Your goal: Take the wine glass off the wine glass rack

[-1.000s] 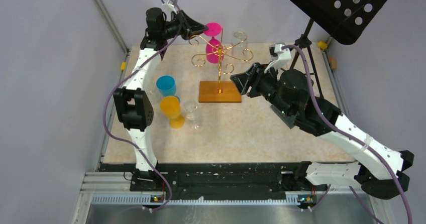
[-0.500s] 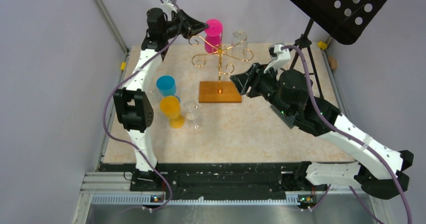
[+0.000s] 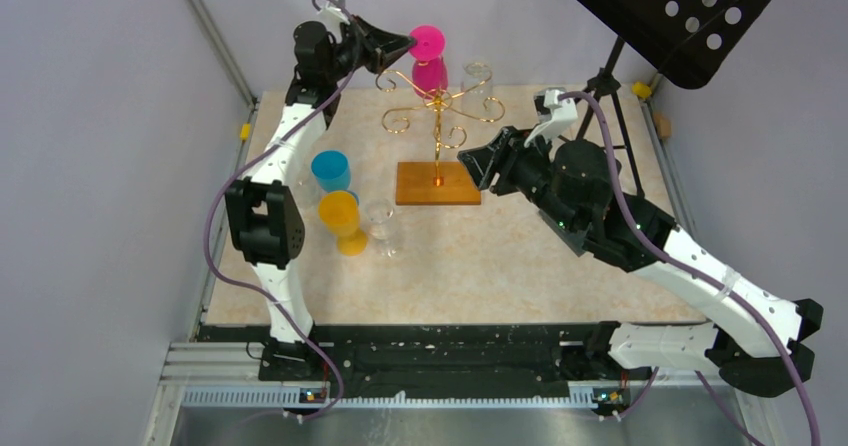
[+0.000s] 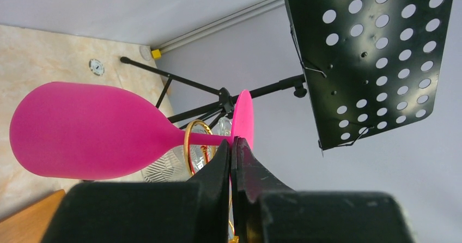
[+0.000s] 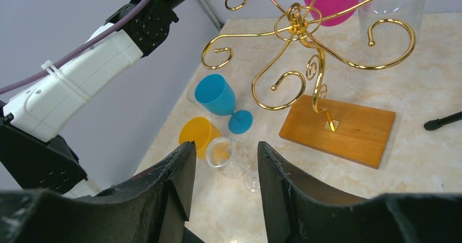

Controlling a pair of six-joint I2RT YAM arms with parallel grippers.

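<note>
The gold wire wine glass rack (image 3: pixel 440 116) stands on its orange-brown wooden base (image 3: pixel 437 182) at the back middle of the table. A pink wine glass (image 3: pixel 430 71) hangs upside down at its top, foot up. My left gripper (image 3: pixel 408 41) is shut on the rim of the pink foot (image 4: pixel 242 117). In the left wrist view the pink stem (image 4: pixel 210 139) passes through a gold loop (image 4: pixel 188 145) of the rack. A clear glass (image 3: pixel 478 76) hangs on the rack's right arm. My right gripper (image 3: pixel 470 161) is open and empty beside the base (image 5: pixel 338 128).
A blue glass (image 3: pixel 331 171), an orange glass (image 3: pixel 340 216) and a clear glass (image 3: pixel 380 221) stand on the table left of the rack. A black perforated music stand (image 3: pixel 665 6) on a tripod rises at the back right. Walls close in at the left and behind.
My left gripper has risen a little with the pink glass's foot, so the pink glass sits higher on the rack. The right arm has not moved.
</note>
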